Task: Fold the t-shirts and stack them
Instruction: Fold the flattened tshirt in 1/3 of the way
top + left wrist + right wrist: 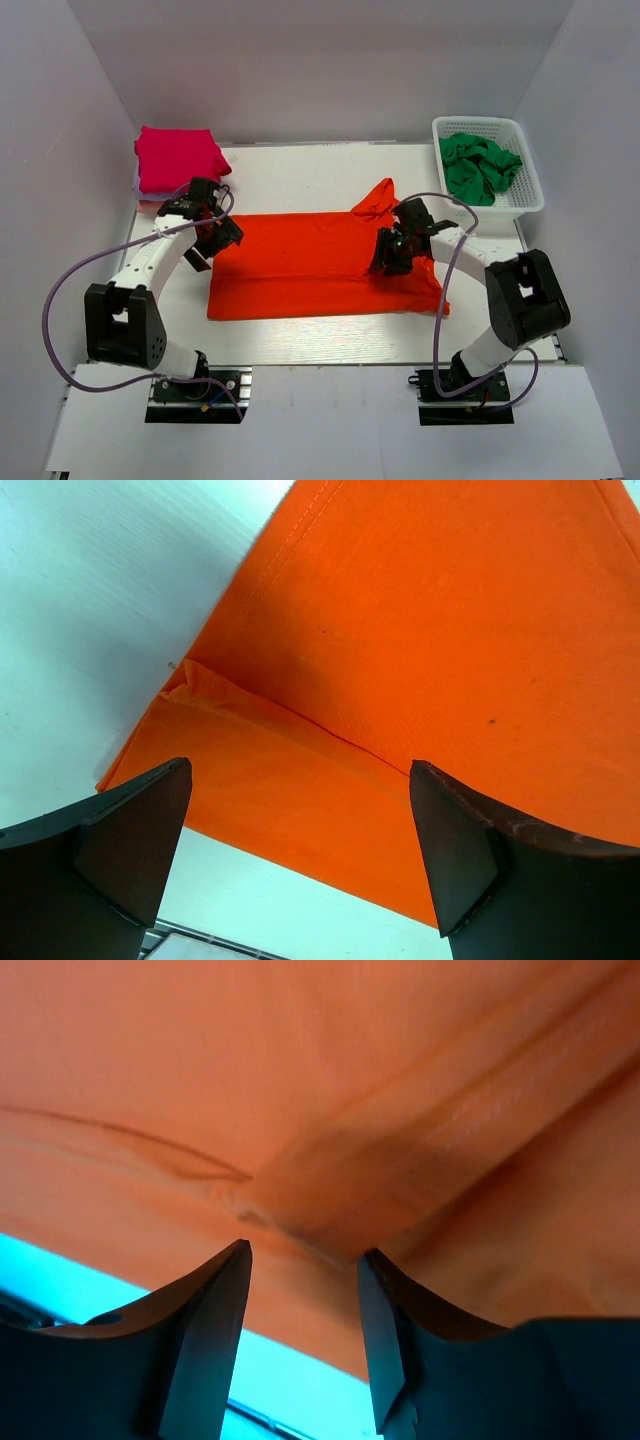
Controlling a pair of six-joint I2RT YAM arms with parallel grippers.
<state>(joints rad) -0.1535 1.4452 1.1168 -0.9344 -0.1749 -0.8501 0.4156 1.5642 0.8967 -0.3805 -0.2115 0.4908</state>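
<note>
The left gripper (pixel 300 770) is released, its two dark fingers (pixel 130 840) spread wide with nothing between them, poised over the 9 o'clock edge of the orange-red t-shirt (pixel 310 265), where a hem line and a turned-under corner show below the tips. The right gripper (pixel 305 1250) has its jaws drawn closer together, and a raised ridge of orange cloth bunches right at their tips. Whether that fold is actually pinched or only lies against them cannot be told from the wrist view. Seen from above, this gripper sits on the shirt toward its 3 o'clock side, just below a sleeve that points toward 12 o'clock. The shirt itself lies spread, mostly flat, across the middle of the white table (pixel 300 170). At the table's 10 o'clock corner a folded magenta t-shirt (pixel 178 155) rests on top of a pale lilac t-shirt (pixel 138 182), of which only an edge shows. At 2 o'clock stands a white slatted basket (pixel 530 195) holding a crumpled green t-shirt (pixel 478 165), well apart from both grippers.
</note>
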